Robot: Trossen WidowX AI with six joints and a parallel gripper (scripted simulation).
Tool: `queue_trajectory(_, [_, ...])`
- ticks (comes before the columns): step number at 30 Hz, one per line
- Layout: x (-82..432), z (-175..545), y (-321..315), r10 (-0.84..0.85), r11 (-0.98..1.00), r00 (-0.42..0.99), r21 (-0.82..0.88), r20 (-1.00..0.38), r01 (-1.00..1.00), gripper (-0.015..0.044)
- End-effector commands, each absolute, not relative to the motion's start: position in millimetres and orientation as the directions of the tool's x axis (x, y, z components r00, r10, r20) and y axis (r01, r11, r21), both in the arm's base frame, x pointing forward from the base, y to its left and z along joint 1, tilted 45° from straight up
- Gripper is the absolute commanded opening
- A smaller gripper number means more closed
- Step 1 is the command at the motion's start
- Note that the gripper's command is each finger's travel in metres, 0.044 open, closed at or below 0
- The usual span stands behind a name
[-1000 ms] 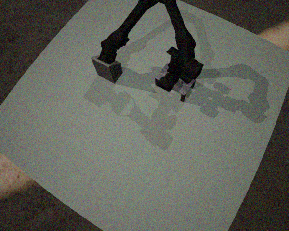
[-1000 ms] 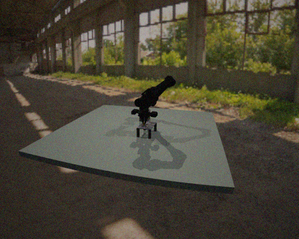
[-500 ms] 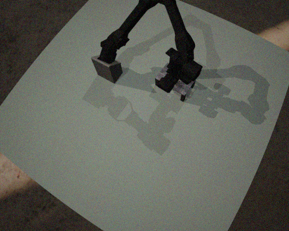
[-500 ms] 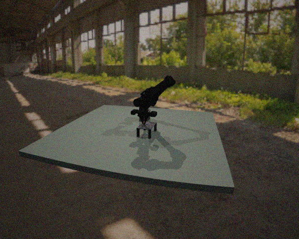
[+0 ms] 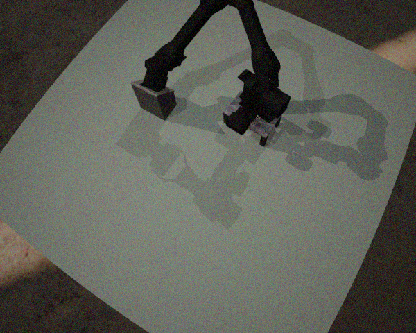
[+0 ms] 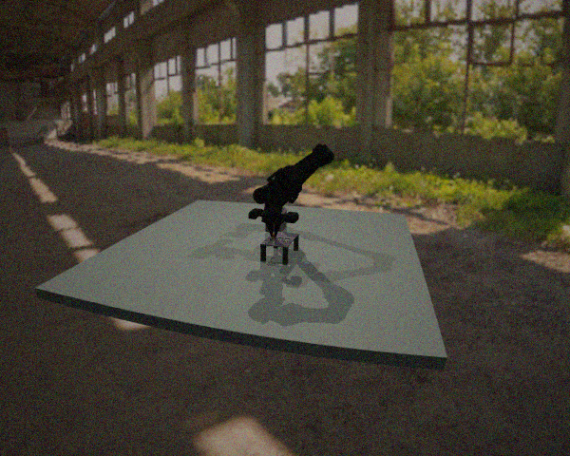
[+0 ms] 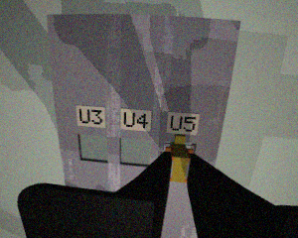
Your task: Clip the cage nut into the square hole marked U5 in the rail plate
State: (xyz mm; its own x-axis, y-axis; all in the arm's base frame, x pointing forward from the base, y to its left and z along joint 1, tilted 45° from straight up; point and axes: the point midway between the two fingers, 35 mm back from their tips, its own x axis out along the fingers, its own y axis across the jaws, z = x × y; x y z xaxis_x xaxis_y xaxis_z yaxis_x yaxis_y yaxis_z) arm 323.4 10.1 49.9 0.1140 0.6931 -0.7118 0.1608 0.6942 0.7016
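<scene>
Gripper (image 5: 263, 137) (image 6: 274, 237) (image 7: 178, 159) pinching cage nut (image 7: 180, 148) by its wings, just by U5 label (image 7: 183, 123) on rail plate (image 5: 262, 125) (image 6: 290, 238) (image 7: 89, 64). Square hole beneath nut mostly hidden from me; seating depth cannot be confirmed. Risks, my judgement: slight sideways offset could catch wing on hole edge and cock nut; letting go too high could leave one wing unhooked; fingers dragging on opening could pull nut out or shift plate on counter (image 5: 165, 250) (image 6: 177, 294).
</scene>
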Motion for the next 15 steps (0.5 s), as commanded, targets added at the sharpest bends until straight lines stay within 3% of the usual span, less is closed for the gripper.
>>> queue_trajectory(1, [323.2, 49.1, 9.3, 0.695, 0.692, 0.115, 0.704, -0.71, 0.16, 0.0026])
queue_trajectory(12, [323.2, 48.4, 9.4, 0.695, 0.692, 0.115, 0.704, -0.71, 0.16, 0.0026])
queue_trajectory(15, [322.9, 48.9, 9.5, 0.694, 0.693, 0.113, 0.702, -0.711, 0.164, 0.0104])
